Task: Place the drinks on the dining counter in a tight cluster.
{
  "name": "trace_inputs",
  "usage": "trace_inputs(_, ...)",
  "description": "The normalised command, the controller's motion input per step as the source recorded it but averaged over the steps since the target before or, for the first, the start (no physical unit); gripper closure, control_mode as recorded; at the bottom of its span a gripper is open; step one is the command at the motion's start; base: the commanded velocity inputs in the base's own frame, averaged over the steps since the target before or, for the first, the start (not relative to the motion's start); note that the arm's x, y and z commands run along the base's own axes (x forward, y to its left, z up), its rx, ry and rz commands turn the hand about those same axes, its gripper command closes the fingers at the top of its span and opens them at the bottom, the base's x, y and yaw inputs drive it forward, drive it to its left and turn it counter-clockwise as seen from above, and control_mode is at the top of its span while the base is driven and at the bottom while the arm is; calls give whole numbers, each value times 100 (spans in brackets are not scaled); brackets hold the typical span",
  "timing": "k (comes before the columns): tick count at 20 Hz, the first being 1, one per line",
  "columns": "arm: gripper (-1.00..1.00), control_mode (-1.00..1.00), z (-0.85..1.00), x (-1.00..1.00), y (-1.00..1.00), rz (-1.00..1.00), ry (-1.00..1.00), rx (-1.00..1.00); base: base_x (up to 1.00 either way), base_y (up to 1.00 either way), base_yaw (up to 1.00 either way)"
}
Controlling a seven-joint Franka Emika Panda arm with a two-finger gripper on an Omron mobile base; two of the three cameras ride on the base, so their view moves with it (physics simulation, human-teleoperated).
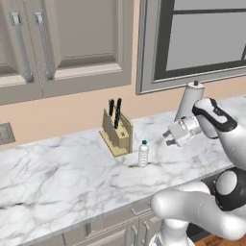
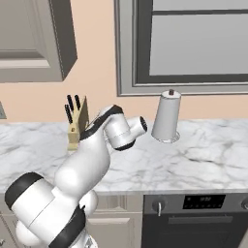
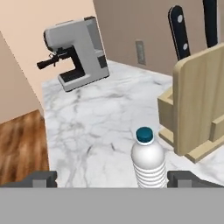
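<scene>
one water bottle (image 1: 143, 153) stands upright on the marble counter (image 1: 57, 182), just in front of and to the right of the knife block (image 1: 116, 132), near it but not touching. the bottle is clear and ribbed; its cap looks dark teal in the left base view and in the hand view. the gripper (image 1: 168, 138) hangs above the counter to the bottle's right, level with it and apart from it, pointing toward it. in the hand view the two fingertips (image 3: 43, 178) sit wide apart at the lower corners, with the bottle (image 3: 148, 162) between them and beyond them; nothing is held. the block (image 3: 201, 105) lies just right of the bottle there, two black knife handles rising from it. farther along the counter, by the wall, sits a grey espresso machine (image 3: 76, 52). a paper towel roll (image 2: 166, 116) stands upright on the counter below the window (image 2: 193, 43), to the right of the arm in the right base view. grey wall cabinets (image 1: 62, 43) hang above the counter; an oven (image 2: 193, 218) sits under its right part.
</scene>
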Motion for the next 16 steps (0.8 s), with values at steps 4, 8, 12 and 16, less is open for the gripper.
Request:
trace_inputs(4, -100, -100, -57, 28, 29, 1, -1, 0, 0, 0, 0)
trace_inputs(8, -100, -100, -43, 31, 18, 0, -2, 0, 0, 0, 0)
trace_inputs(12, -100, -100, -41, 27, 2, 0, 0, 0, 0, 0, 0)
trace_inputs(16, -100, -100, -14, 15, 9, 0, -2, 0, 0, 0, 0)
